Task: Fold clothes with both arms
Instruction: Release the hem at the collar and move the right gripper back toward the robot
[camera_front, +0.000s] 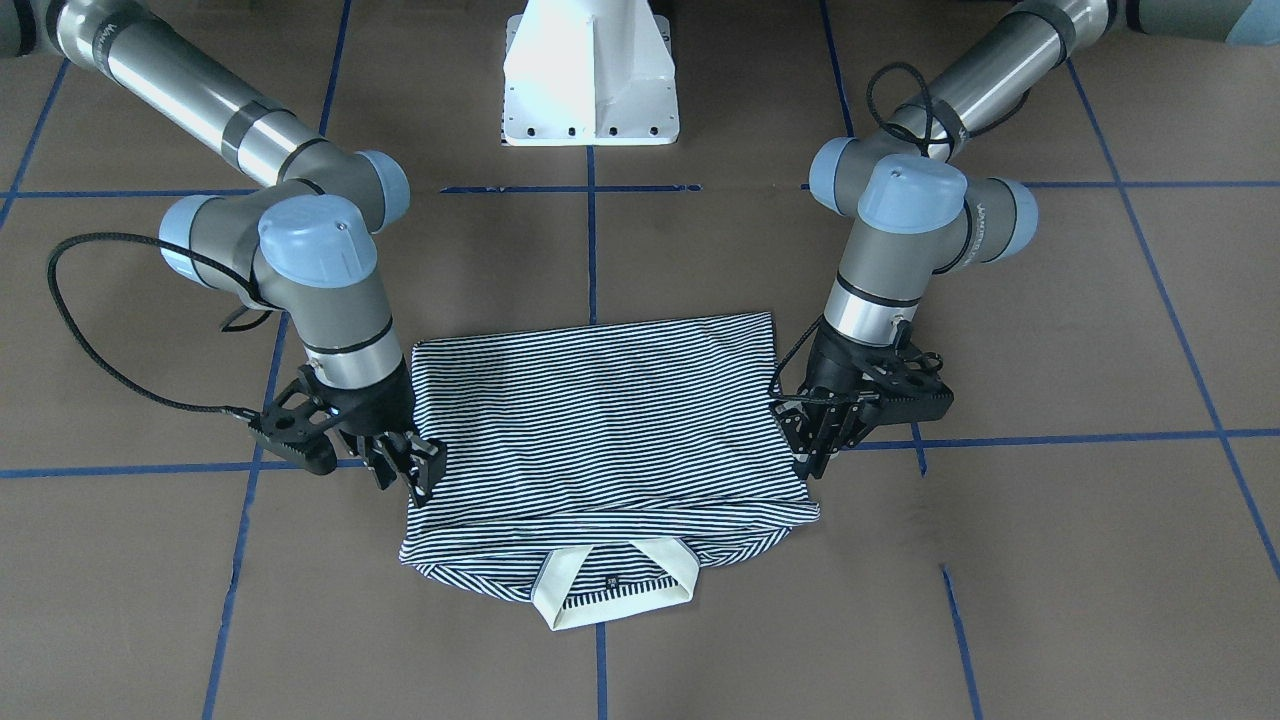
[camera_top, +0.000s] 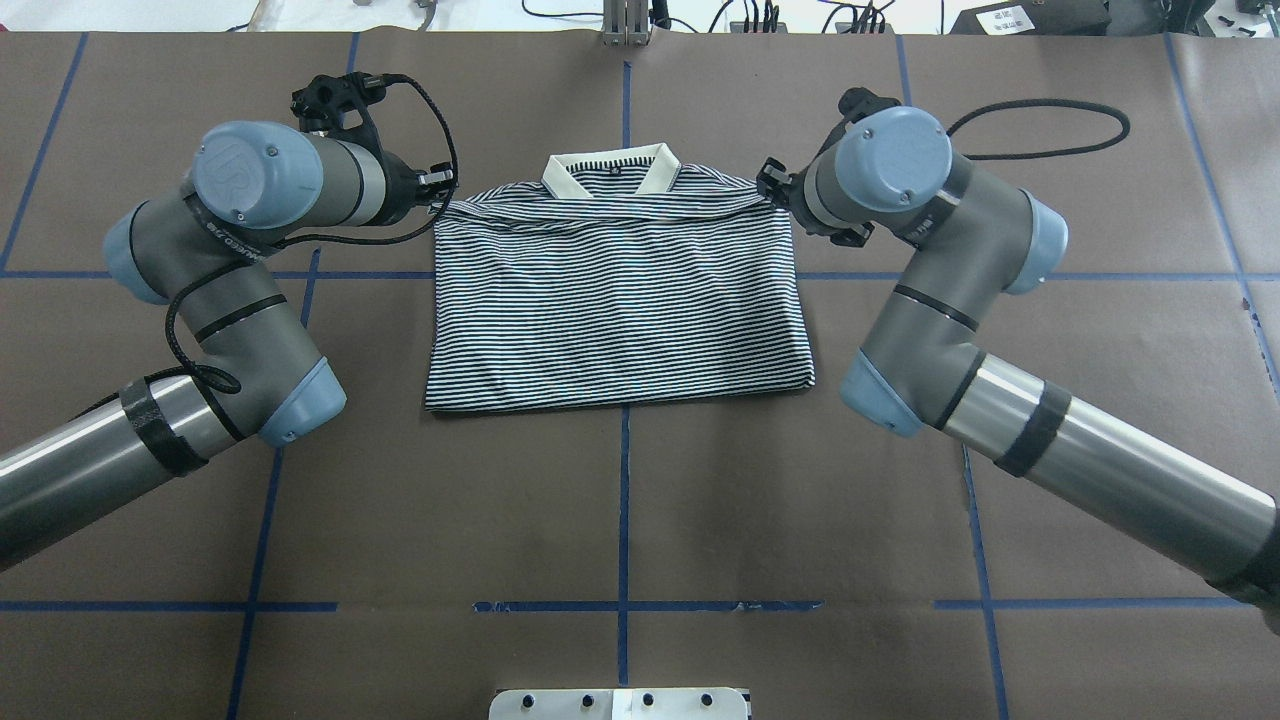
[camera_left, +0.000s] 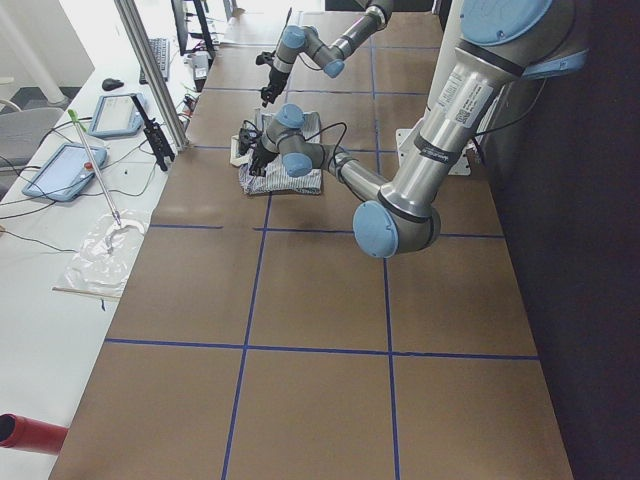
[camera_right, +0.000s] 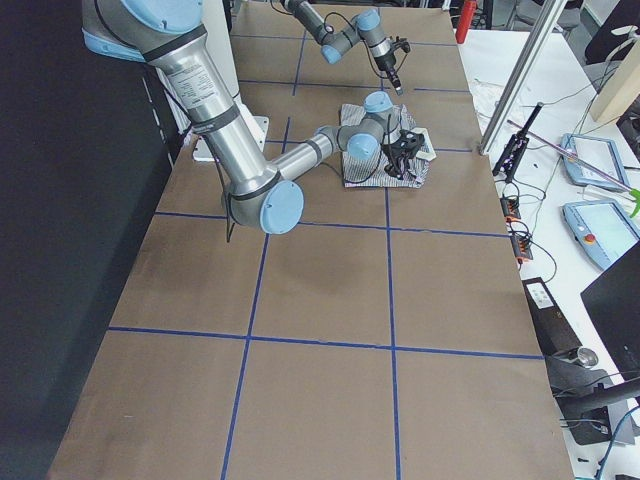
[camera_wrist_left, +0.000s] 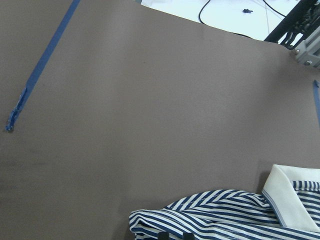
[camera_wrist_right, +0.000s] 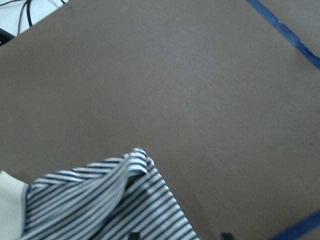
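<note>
The striped polo shirt (camera_front: 600, 420) lies folded into a rectangle on the brown table, its cream collar (camera_front: 615, 590) on the side away from the robot; it also shows in the overhead view (camera_top: 615, 300). My left gripper (camera_front: 808, 462) is at the shirt's edge by the shoulder, and in the left wrist view (camera_wrist_left: 172, 235) its fingertips stand close together above the striped cloth (camera_wrist_left: 225, 212). My right gripper (camera_front: 412, 475) is at the opposite edge by the other shoulder. In the right wrist view (camera_wrist_right: 178, 235) its fingertips stand wide apart over the shirt's corner (camera_wrist_right: 135, 165).
The white pedestal base (camera_front: 590, 75) stands behind the shirt on the robot's side. Blue tape lines (camera_top: 625, 520) cross the brown table cover. A side bench with tablets (camera_left: 70, 170) and cables runs along the table's far edge.
</note>
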